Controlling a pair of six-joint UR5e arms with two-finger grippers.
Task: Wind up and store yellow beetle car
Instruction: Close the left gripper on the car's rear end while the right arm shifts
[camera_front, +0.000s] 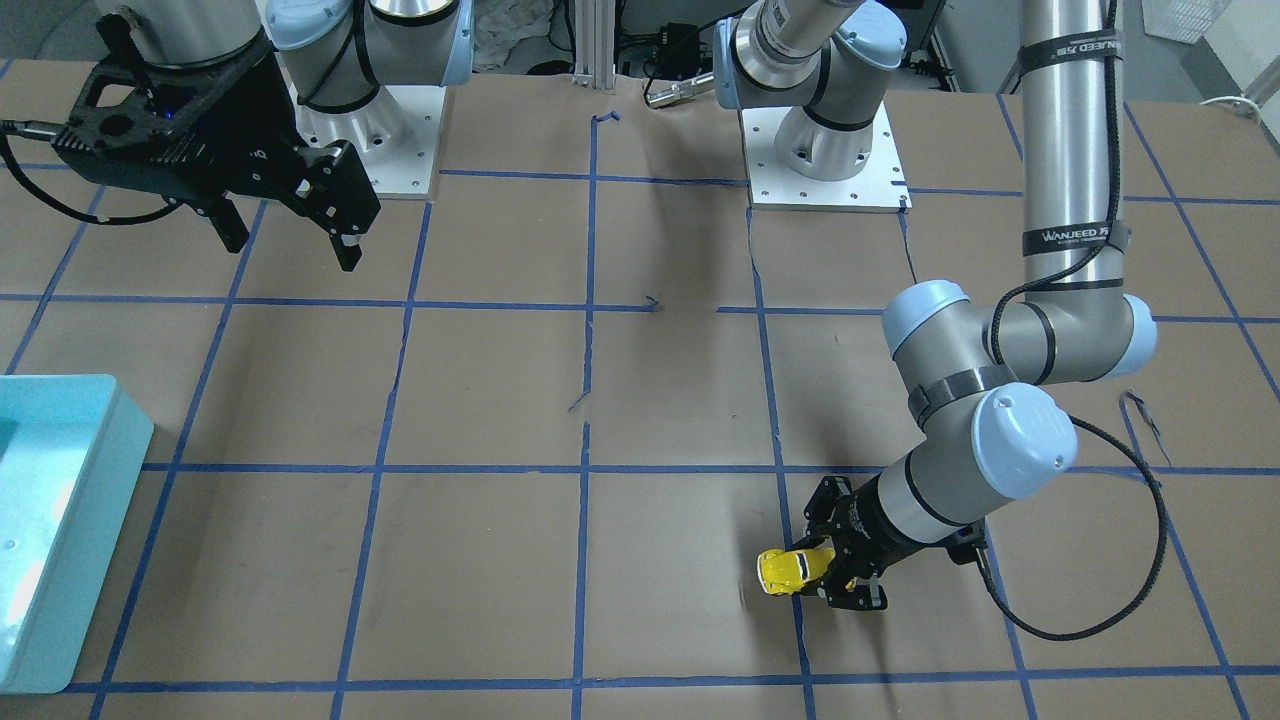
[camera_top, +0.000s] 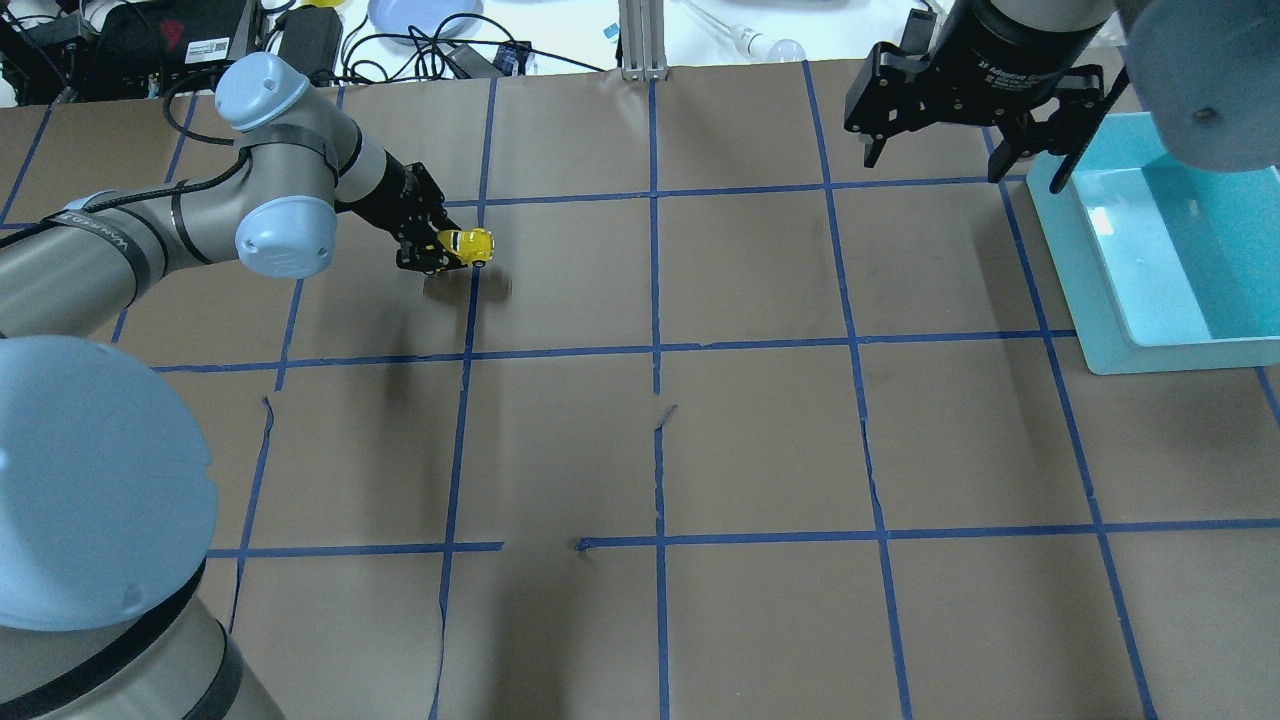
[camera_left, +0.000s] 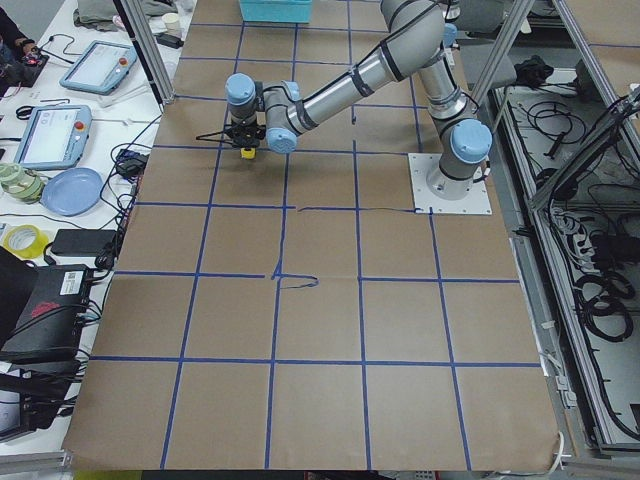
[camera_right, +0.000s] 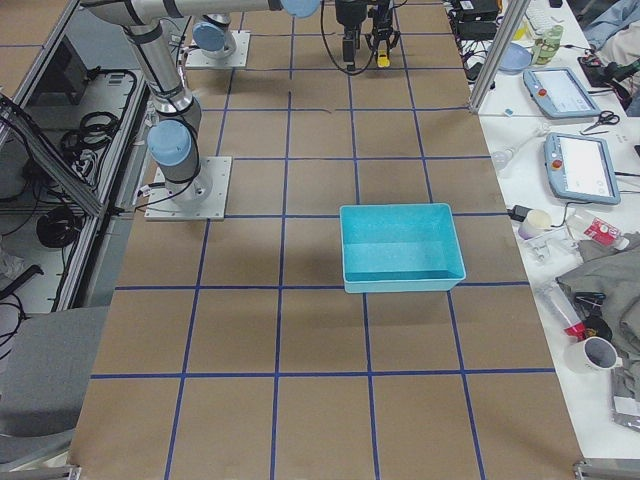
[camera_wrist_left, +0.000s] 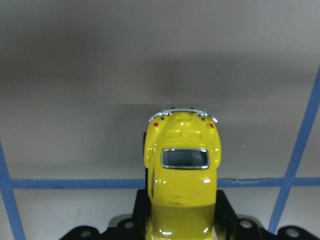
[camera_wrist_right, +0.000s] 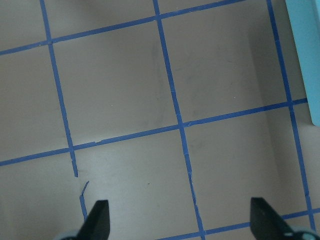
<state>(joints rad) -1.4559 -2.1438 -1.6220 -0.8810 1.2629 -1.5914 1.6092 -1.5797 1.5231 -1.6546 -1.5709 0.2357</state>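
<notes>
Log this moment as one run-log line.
left gripper: shut on car | right gripper: open, empty | bin: car not yet inside

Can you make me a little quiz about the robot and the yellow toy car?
1. Fill in: the right hand is empty and its fingers are ____ (open or shut).
2. What holds the yellow beetle car? A) the left hand B) the right hand C) nothing, it sits alone
3. True or false: the teal bin has no car in it.
Key: 1 open; 2 A; 3 true.
</notes>
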